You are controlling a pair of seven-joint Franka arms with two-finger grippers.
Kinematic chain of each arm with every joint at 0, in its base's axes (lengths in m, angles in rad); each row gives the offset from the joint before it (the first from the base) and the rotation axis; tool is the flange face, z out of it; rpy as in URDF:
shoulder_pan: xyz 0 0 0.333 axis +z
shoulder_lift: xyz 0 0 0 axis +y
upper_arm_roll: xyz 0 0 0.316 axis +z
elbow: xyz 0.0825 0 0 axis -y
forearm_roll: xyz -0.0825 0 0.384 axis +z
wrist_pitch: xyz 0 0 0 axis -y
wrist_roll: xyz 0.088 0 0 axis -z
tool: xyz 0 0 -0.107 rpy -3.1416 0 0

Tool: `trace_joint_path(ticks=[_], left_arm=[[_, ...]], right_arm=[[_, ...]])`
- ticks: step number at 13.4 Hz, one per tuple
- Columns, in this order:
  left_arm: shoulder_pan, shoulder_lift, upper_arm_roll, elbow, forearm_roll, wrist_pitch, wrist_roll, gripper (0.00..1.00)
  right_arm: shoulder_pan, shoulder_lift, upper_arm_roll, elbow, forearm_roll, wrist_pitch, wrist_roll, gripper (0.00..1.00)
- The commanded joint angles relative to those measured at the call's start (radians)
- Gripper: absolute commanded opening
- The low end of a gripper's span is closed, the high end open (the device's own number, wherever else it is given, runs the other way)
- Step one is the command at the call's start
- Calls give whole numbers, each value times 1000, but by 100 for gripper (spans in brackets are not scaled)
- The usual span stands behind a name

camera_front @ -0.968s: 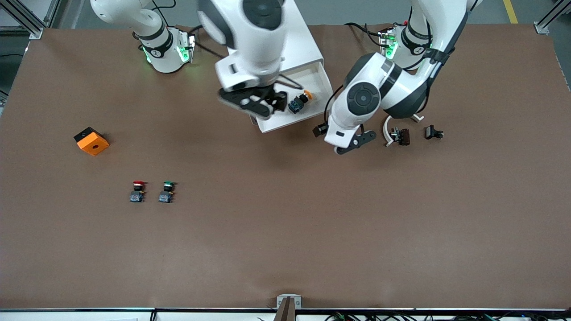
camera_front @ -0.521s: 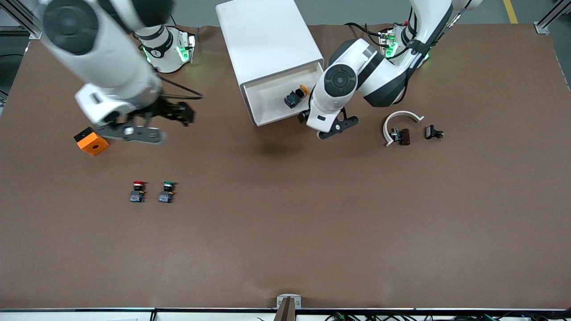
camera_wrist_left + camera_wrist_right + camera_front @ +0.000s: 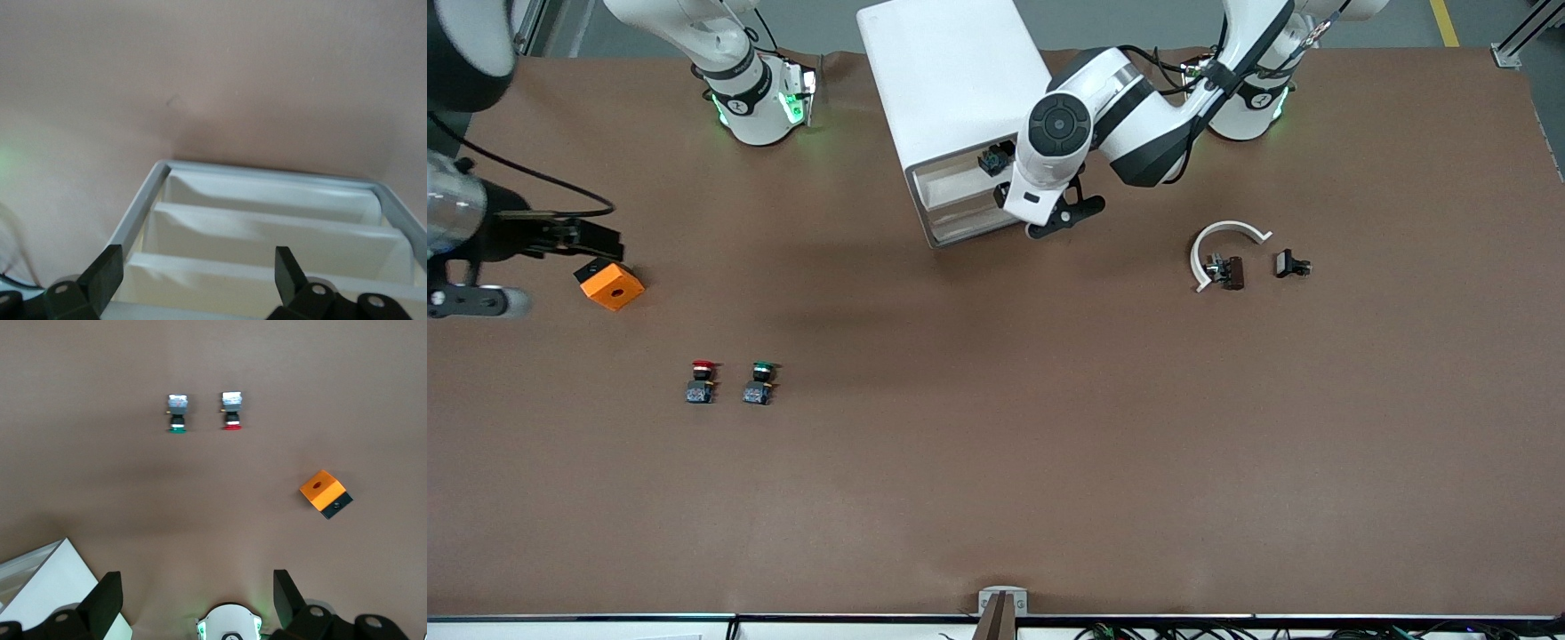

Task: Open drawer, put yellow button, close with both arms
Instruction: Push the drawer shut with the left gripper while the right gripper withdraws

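A: Cabinet (image 3: 960, 89) position? And the drawer?

B: White cabinet stands on the tabletop (image 3: 996, 427) between the two arm bases. Top drawer (image 3: 969, 182) is almost pushed home, only a narrow strip of tray showing above the lower fronts.

A: Yellow button?

B: In the drawer. Only its dark base (image 3: 990, 161) shows, at the cabinet's front edge; the yellow cap is hidden.

A: Left end effector?

B: Left end effector (image 3: 1060, 216) sits in front of the drawer, at the cabinet's corner toward the left arm's end. Fingers spread apart, nothing between them. Left wrist view confirms: both fingers (image 3: 103, 272) wide, drawer fronts stacked below. Contact with the drawer front, cannot tell.

A: Right end effector?

B: Right end effector (image 3: 480, 267) is up over the right arm's end of the tabletop, beside the orange block (image 3: 609, 285). Fingers parted, empty.

A: Other items?

B: Red-capped button (image 3: 703, 380) and green-capped button (image 3: 759, 382) side by side, nearer the front camera than the block. White curved piece (image 3: 1218, 240) and small black clip (image 3: 1291, 263) toward the left arm's end.
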Motion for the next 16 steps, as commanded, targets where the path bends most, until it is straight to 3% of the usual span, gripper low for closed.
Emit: trace_joint_path(ticks=[1, 4, 9, 16], left_arm=[[3, -16, -20, -22, -78, 15, -28, 100], [4, -1, -20, -17, -186, 15, -54, 100], [17, 14, -14, -7, -175, 15, -75, 100], [170, -6, -9, 76, 205, 0, -69, 100]], right_arm=[[-26, -12, 27, -22, -8, -7, 2, 100], [-40, -9, 25, -67, -8, -10, -50, 100], [-84, -7, 27, -65, -8, -30, -100, 100], [-133, -7, 24, -22, -11, -26, -125, 100]])
